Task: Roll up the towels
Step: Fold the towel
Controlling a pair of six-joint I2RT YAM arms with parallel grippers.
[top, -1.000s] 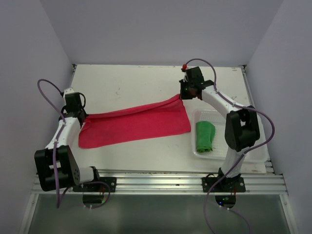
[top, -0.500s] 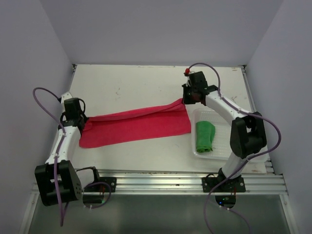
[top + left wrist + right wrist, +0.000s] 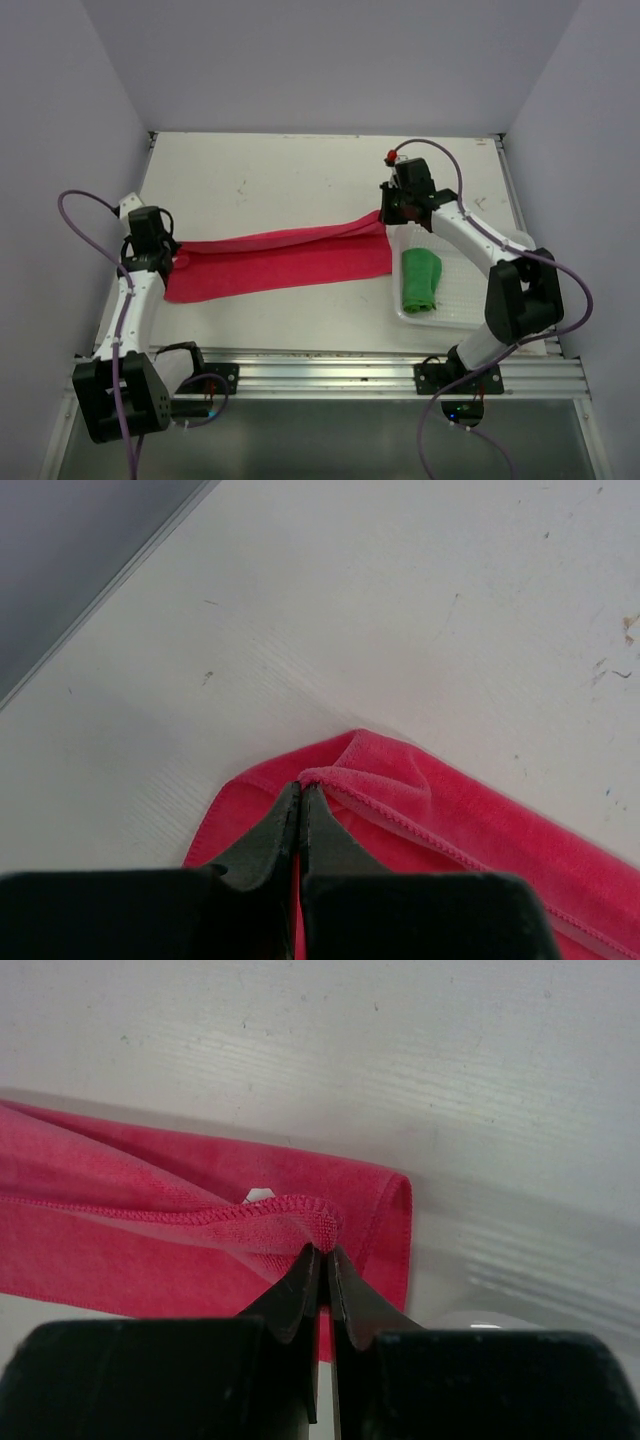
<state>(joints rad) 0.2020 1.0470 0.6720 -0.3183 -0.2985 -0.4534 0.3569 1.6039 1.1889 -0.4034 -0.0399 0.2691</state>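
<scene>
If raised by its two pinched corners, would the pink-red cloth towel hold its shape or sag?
Probably sag: the pink-red cloth towel bunches and folds over where the left pincer and right pincer pinch its corners. Likely light, since fingertip pinches alone raise its edge.

The white table (image 3: 300, 170) bears 1 pink-red towel (image 3: 290, 262) and 1 clear basket (image 3: 455, 300).

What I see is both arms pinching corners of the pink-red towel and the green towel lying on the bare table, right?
No: the top external view shows the green towel lying in the clear mesh basket. The left fingers and right fingers do pinch corners of the pink-red towel.
</scene>
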